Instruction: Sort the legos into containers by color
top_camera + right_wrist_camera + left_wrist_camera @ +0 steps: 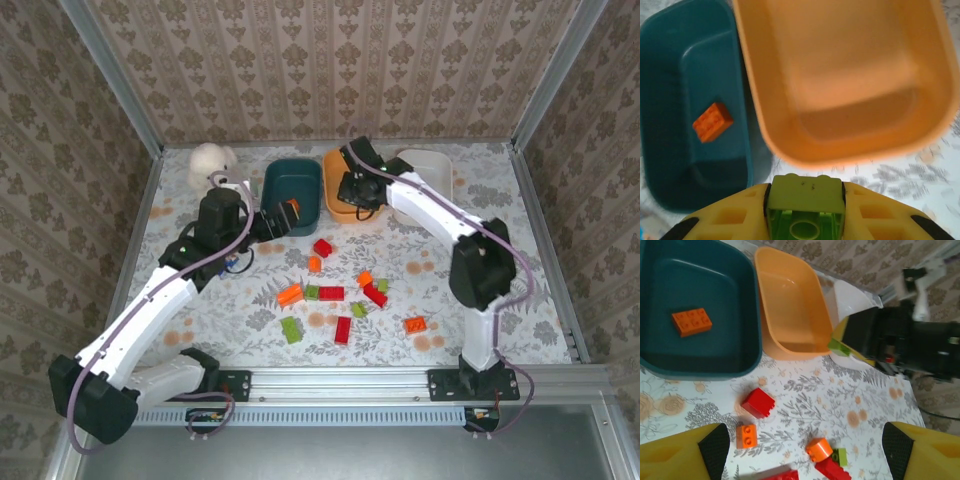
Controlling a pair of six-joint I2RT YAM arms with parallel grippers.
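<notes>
Top: about a dozen legos (331,293) lie loose on the table (420,245) behind the right claw (361,204), which is over the orange tub (332,190). Left wrist: left claw (805,447) is released and empty; one orange brick (691,321) sits in the teal tub (720,275) ahead-left. Right wrist: right claw is clenched on a green brick (805,195), with the bare orange tub just ahead, so the sorting looks barely started.

Three tubs (290,178), roughly fourteen bricks (331,293)

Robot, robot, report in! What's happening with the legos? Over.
Left gripper open, by teal tub. Right gripper shut on green brick, by empty orange tub. One orange brick in teal tub. Nothing blocking.
</notes>
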